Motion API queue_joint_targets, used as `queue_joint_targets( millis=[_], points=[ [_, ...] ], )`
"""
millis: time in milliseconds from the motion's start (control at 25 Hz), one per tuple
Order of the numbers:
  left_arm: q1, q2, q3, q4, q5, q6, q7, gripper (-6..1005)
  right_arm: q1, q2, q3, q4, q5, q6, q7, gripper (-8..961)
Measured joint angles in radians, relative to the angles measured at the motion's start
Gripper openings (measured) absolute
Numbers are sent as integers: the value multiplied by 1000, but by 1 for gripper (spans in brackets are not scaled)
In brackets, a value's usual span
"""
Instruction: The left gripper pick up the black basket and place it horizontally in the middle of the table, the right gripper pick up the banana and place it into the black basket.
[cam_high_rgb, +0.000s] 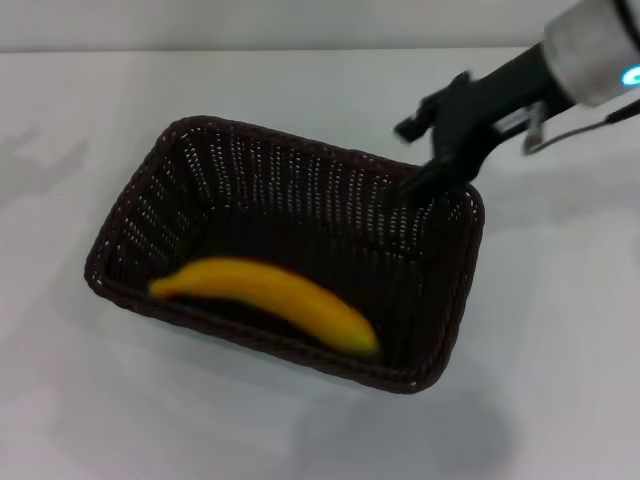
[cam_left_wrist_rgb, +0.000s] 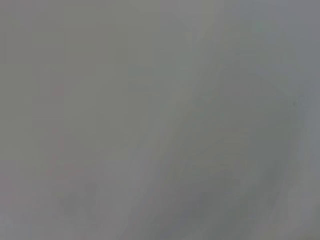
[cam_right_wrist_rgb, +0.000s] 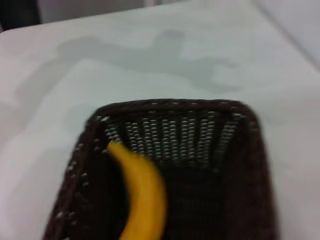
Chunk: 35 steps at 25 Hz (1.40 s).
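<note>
A ripe banana (cam_high_rgb: 268, 300) lies inside the black basket (cam_high_rgb: 440, 300) on the white counter (cam_high_rgb: 560, 360), resting along the basket's near side with one end toward the left and the other toward the near-right corner. The basket sits around the middle of the counter, its long side running roughly left to right though turned at a slight angle. The right wrist view shows the same banana (cam_right_wrist_rgb: 142, 195) curving along one wall of the woven basket (cam_right_wrist_rgb: 260, 165), free of any grip.

The right claw (cam_high_rgb: 415, 185), on its silver-grey arm, hangs over the basket's far-right corner, above the rim and well apart from the fruit. It carries nothing; its fingers are spread. The left claw appears in no view, and its wrist camera shows only a featureless grey surface.

Judged from how things lie, both parts of the job look done: basket set out, banana dropped in. The step in hand appears to be the right arm's retreat after the release. The next move calls for lifting that claw straight up and away to the right, clear of the braided rim, so that the light basket is not snagged or dragged out of place.
</note>
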<state>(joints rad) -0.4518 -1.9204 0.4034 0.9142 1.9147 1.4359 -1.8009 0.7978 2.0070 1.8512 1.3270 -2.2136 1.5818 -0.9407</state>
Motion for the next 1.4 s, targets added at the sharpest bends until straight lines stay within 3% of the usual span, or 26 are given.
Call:
queue_joint_targets(
  millis=[200, 320, 480, 600, 720, 760, 1080, 1400],
  points=[
    [24, -3, 0, 0, -56, 0, 35, 880, -105, 2, 230, 32, 36, -50, -135, 798],
    [56, -10, 0, -4, -126, 0, 89, 880, -201, 1, 338, 6, 151, -186, -233, 826],
    [105, -12, 0, -45, -229, 0, 162, 880, -329, 3, 362, -75, 358, -416, -383, 844],
    [140, -12, -10, -80, -288, 2, 226, 880, -378, 4, 362, -176, 520, -529, -511, 845],
    [185, -22, -27, -134, -368, 8, 338, 880, -389, 0, 391, -388, 748, -569, -744, 845],
    [185, -22, -27, -134, -368, 8, 338, 880, -389, 0, 391, -388, 748, -569, -744, 845],
    [228, -25, -29, -278, -476, 4, 534, 880, -372, 3, 409, -746, 1166, -522, -1274, 845],
    [238, -52, -123, -319, -501, -13, 612, 880, -369, 5, 417, -869, 1282, -516, -1376, 845]
  ],
)
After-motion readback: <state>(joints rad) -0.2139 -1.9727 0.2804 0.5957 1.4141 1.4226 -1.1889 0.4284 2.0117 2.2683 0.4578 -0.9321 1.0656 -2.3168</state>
